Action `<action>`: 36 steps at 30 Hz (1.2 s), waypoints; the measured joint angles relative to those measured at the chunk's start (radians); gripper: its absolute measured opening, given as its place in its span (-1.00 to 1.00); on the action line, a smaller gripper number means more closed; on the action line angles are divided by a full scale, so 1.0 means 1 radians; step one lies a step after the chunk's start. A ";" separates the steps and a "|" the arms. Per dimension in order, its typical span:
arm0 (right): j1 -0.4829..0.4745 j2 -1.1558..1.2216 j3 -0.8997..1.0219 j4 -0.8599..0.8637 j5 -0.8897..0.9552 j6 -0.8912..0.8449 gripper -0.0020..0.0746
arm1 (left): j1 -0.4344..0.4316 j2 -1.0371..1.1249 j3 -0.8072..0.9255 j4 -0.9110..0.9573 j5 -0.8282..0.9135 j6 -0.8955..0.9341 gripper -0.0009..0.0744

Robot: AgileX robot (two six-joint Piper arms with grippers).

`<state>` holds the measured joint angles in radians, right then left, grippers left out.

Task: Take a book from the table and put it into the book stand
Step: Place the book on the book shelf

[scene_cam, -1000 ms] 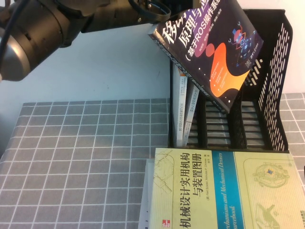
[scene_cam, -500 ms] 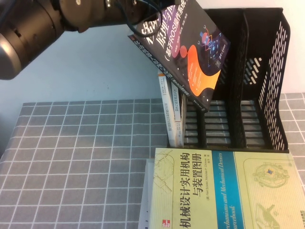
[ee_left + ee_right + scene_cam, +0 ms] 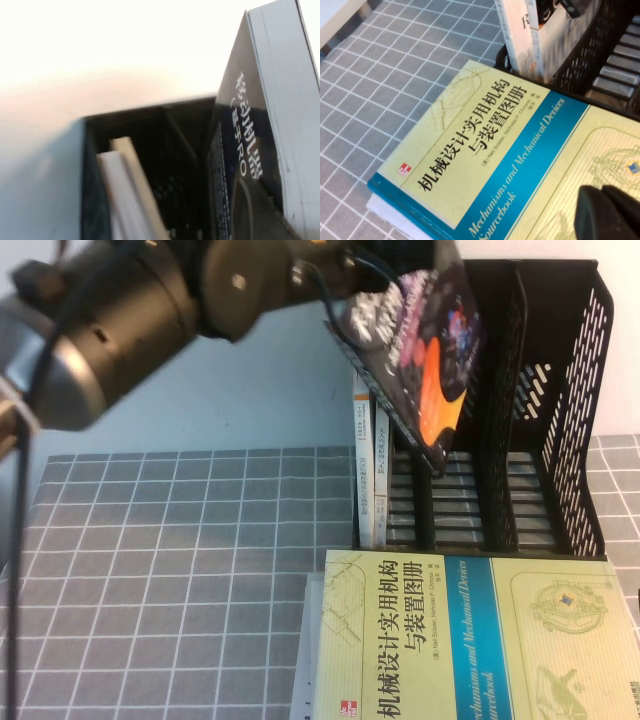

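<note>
The left gripper (image 3: 385,285) holds the book (image 3: 425,360) by its top edge, tilted above the stand (image 3: 560,420). The right gripper (image 3: 610,215), jaws together, hovers over the yellow book (image 3: 485,155).

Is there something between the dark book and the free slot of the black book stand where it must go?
Nothing visible blocks it. The left claw holds the book tilted over the book stand, beside two white books. The right claw hovers above the yellow-green book.
</note>
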<state>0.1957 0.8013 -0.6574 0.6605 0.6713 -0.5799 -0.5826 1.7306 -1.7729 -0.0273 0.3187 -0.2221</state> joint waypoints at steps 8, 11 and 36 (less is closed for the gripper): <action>0.000 0.000 0.000 0.000 0.004 0.000 -0.96 | -0.034 0.114 -0.002 0.027 -0.006 -0.008 -0.67; 0.000 0.000 0.000 0.000 0.005 0.000 -0.96 | -0.034 0.152 -0.002 0.063 -0.009 -0.039 -0.67; 0.000 -0.023 0.000 -0.033 0.057 0.000 -0.96 | -0.037 0.104 -0.010 0.264 -0.071 -0.229 -0.04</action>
<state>0.1957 0.7778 -0.6574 0.6279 0.7287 -0.5799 -0.6194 1.8351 -1.7826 0.2371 0.2474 -0.4506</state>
